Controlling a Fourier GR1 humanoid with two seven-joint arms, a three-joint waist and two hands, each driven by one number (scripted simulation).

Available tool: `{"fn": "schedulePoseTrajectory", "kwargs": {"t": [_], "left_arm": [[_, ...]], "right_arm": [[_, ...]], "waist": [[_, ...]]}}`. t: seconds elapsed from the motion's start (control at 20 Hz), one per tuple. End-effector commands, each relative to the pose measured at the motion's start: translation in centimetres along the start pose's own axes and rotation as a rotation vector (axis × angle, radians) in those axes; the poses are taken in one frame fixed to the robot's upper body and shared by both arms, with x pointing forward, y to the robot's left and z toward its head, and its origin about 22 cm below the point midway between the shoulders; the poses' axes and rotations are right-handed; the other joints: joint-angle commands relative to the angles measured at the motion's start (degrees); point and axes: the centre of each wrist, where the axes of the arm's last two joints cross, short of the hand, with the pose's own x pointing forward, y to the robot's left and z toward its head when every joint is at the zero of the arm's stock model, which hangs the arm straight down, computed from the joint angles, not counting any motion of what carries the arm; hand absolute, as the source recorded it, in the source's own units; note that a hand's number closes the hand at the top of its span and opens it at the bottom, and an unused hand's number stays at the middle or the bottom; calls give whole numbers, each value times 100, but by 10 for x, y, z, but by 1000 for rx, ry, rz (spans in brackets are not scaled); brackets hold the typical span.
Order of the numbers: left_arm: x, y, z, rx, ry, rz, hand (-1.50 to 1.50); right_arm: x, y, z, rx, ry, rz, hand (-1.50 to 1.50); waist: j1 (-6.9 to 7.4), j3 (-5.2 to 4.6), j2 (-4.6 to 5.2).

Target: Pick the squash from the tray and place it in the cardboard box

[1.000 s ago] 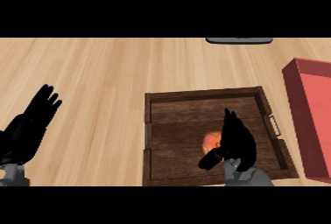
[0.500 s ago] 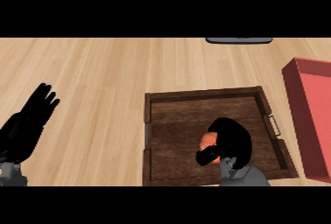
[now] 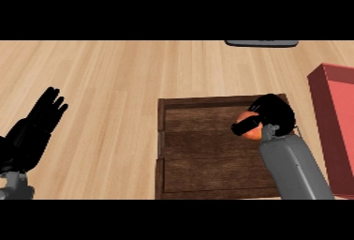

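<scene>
The orange squash (image 3: 249,125) shows only partly, wrapped by the curled fingers and thumb of my right hand (image 3: 272,113). That hand is over the back right part of the dark wooden tray (image 3: 200,159), near its far rim. The red box (image 3: 336,122) stands just right of the tray, cut off by the view's right edge. My left hand (image 3: 36,132) rests open at the left, fingers up, well away from the tray.
A dark flat object (image 3: 261,43) lies at the counter's far edge, upper right. Light wooden counter (image 3: 138,79) spreads behind and to the left of the tray.
My right hand closed round the squash in the tray's middle, then carried it toward the tray's back right corner, nearer the red box. The left hand stayed nearly still.
</scene>
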Motion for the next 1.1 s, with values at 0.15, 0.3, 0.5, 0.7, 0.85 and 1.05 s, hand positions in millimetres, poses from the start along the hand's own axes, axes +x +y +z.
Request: {"fn": "schedulePoseTrajectory", "kwargs": {"t": [0.15, 0.3, 0.5, 0.7, 0.85, 1.05], "left_arm": [[-2, -12, -12, -2, -7, -12, 0], [-6, -22, -3, 8, -7, 4, 0], [-8, 4, 7, -10, 7, -4, 0], [2, 5, -1, 14, 16, -6, 0], [-1, 10, 15, 26, 17, -5, 0], [-7, 2, 7, 42, 25, 16, 0]], "right_arm": [[8, -50, -78, -89, 88, 27, 150], [39, -58, -68, -163, 79, 72, 150], [69, -96, -52, -299, 21, 46, 150], [101, -113, -13, -456, -53, 26, 150], [98, -141, -4, -565, -16, 5, 150], [106, -165, 17, -698, 59, -38, 150]], "waist": [[41, 2, 16], [-29, -2, -33], [11, -5, -39], [-102, -9, -78], [-113, -7, -94], [-185, -9, -97]]}}
